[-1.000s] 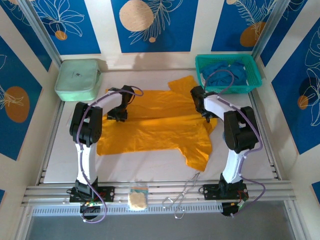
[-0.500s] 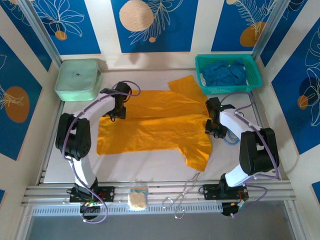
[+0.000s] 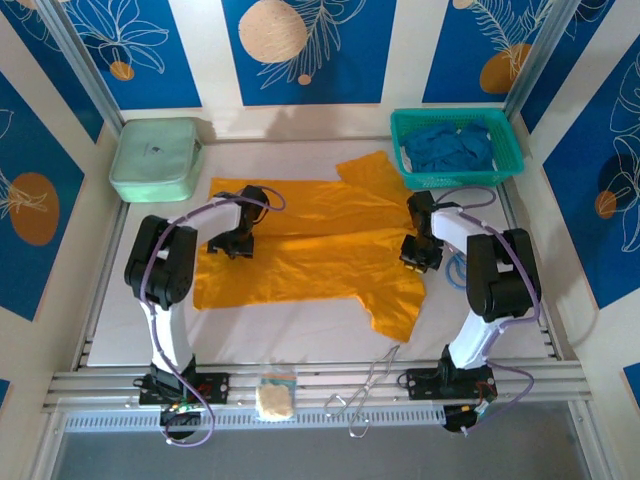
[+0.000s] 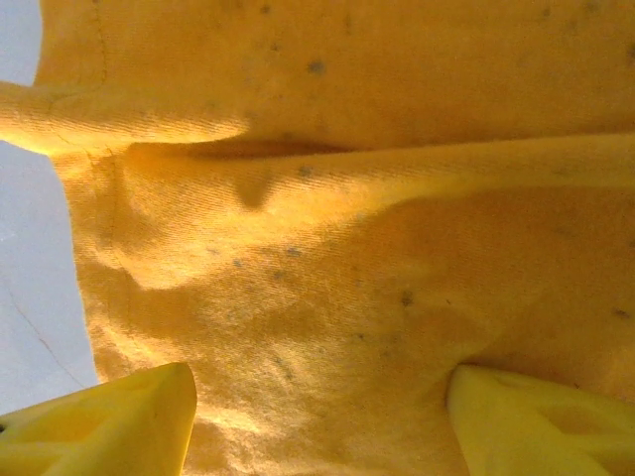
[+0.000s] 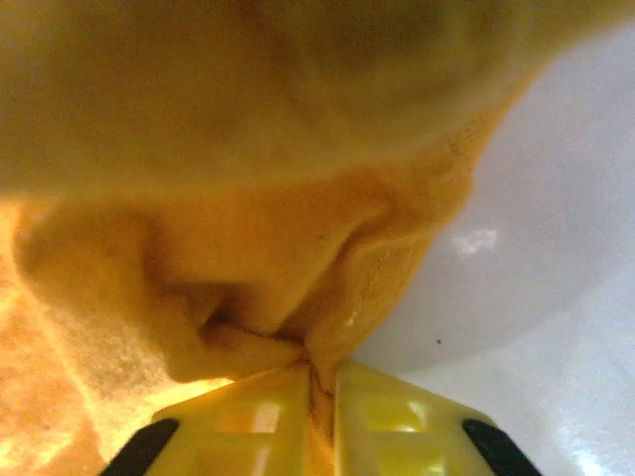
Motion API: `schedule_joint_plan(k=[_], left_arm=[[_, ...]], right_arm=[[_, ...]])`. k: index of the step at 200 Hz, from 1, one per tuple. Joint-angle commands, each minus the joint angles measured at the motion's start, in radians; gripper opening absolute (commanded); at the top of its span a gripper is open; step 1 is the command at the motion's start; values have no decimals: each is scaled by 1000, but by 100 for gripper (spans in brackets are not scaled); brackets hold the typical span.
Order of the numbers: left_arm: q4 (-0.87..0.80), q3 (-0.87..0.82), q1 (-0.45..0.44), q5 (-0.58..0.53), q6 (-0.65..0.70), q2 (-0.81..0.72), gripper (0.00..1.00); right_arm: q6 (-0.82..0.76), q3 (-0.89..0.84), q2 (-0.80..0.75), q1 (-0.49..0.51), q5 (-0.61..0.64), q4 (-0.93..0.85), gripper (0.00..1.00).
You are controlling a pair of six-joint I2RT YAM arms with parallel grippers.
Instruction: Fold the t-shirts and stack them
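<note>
A mustard-orange t-shirt (image 3: 310, 250) lies spread on the table (image 3: 300, 335), and deep blue t-shirts (image 3: 447, 148) sit crumpled in the basket (image 3: 450, 113).

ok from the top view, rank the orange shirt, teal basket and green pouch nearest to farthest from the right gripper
1. The orange shirt: the right gripper is shut on its right edge, mid-table.
2. The teal basket: just beyond the gripper, in the far right corner.
3. The green pouch: in the far left corner, across the whole shirt.
</note>
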Motion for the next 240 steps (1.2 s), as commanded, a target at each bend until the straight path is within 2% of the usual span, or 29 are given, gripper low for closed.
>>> schedule_joint_plan(k=[1,15,51,65,74,78,88,97,131,156,184,212,240], left_arm=[[-24,-4,4,-43,-1,57,69],[-29,-3,10,-51,6,54,69],[-29,-14,11,-48,27,44,68],[-28,-18,10,-48,34,41,69],[-27,-18,12,-47,39,41,69],[-28,-17,11,-46,42,42,69],[-29,-10,11,-48,49,46,69],[-34,-2,11,-48,55,50,69],[-44,12,5,-26,61,16,71],[-60,26,-9,5,59,-49,75],[-92,49,-19,26,59,-122,79],[-116,50,-21,51,53,-193,80],[-123,17,-21,63,40,-252,81]], right_arm=[[-22,18,27,-4,177,-50,4],[-38,42,6,4,301,-92,0],[-55,112,-25,46,572,-222,0],[-47,129,-19,57,618,-262,13],[-42,130,-18,64,627,-271,29],[-41,129,-19,66,626,-271,33],[-34,124,-22,70,610,-272,41],[-24,121,-29,76,595,-279,45],[0,98,-124,152,474,-304,46],[28,35,-233,268,274,-296,46],[117,-41,-295,435,135,-291,45],[193,-69,-271,568,61,-256,47],[229,-81,-180,630,43,-215,48]])
